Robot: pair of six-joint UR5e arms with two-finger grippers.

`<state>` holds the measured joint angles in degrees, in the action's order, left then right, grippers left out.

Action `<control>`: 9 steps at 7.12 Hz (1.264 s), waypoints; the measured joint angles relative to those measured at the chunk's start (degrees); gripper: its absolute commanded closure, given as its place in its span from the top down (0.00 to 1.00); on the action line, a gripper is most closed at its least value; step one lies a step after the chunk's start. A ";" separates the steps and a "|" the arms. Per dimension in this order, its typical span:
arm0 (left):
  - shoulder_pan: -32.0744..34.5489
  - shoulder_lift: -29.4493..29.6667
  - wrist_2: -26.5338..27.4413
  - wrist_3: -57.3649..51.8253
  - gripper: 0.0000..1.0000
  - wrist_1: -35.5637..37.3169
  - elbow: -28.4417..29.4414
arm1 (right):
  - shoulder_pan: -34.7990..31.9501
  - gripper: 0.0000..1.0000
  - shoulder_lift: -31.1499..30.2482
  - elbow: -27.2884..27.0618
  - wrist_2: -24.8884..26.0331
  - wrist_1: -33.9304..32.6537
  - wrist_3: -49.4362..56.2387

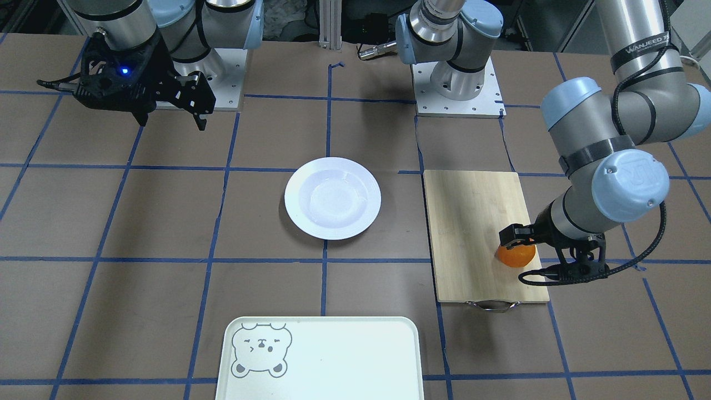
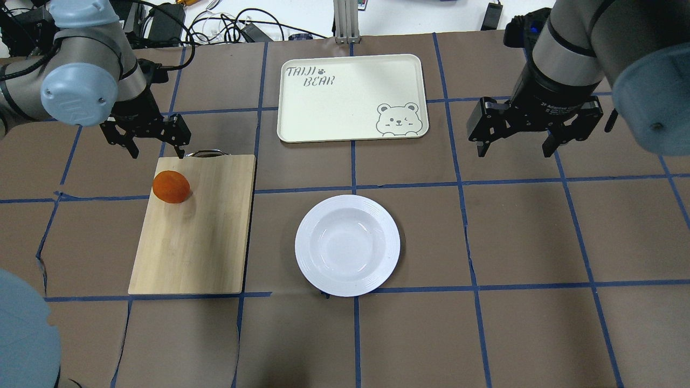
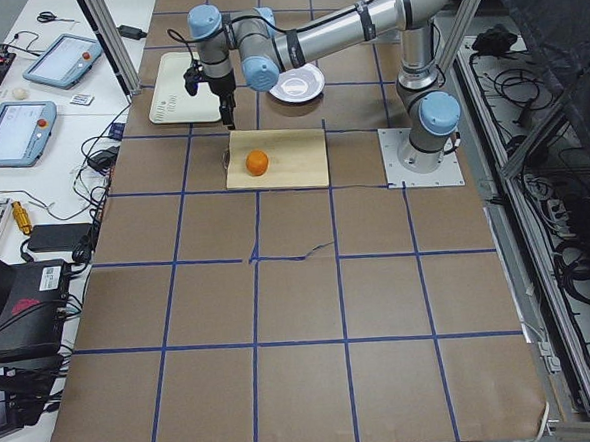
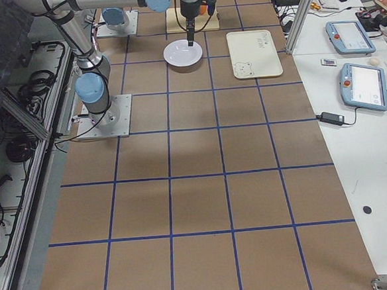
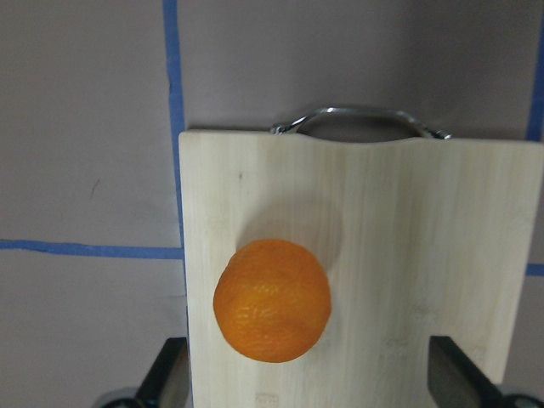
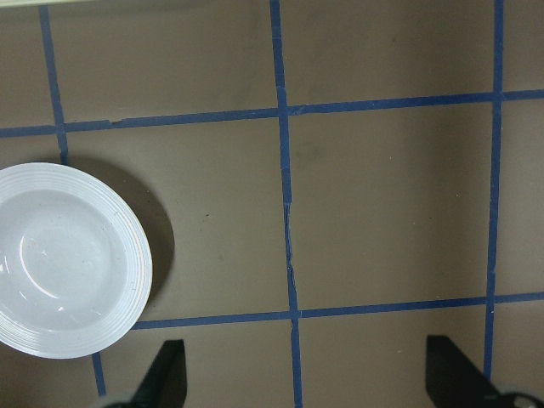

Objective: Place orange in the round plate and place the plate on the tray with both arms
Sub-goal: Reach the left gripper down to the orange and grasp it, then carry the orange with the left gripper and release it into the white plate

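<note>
The orange (image 2: 171, 186) sits on the bamboo cutting board (image 2: 199, 231), near its handle end. My left gripper (image 2: 156, 153) hovers open just above the orange. In the left wrist view the orange (image 5: 272, 299) lies between the two spread fingertips (image 5: 166, 378), nearer the left one and untouched. The white round plate (image 2: 347, 245) lies empty at the table's middle. The cream tray (image 2: 350, 97) with the bear face lies beyond it, also empty. My right gripper (image 2: 515, 151) hangs open over bare table, right of the tray, with the plate (image 6: 59, 259) at the left of its wrist view.
The cutting board's metal handle (image 5: 357, 119) points toward the far table edge. Brown table covering with blue tape lines (image 2: 463, 183) runs between the board, plate and tray. Cables (image 2: 215, 27) lie past the far edge.
</note>
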<state>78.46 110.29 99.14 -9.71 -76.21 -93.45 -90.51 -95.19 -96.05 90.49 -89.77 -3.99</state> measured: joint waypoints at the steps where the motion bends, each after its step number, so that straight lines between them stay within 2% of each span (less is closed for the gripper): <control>1: -0.25 1.01 0.56 -1.27 0.94 0.65 -1.38 | -0.04 1.00 0.00 -0.03 0.02 0.07 0.02; 3: -1.15 3.69 0.66 -4.26 0.84 2.93 -3.24 | -0.08 1.00 0.03 -0.08 0.06 0.14 0.12; 6: -2.41 5.69 -2.21 -5.91 0.05 5.04 -3.65 | -0.02 1.00 0.08 -0.05 0.10 -0.14 0.50; 7: -2.48 5.67 -3.48 -5.71 0.00 4.97 -3.65 | -0.02 1.00 0.09 -0.04 0.11 -0.40 0.57; 9: -2.36 4.25 -5.58 -5.17 0.00 3.46 -2.74 | -0.03 1.00 0.09 -0.09 0.12 -0.48 0.59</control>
<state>76.10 114.53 93.56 -14.89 -72.75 -96.19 -90.54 -95.10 -96.14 90.61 -90.25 -3.40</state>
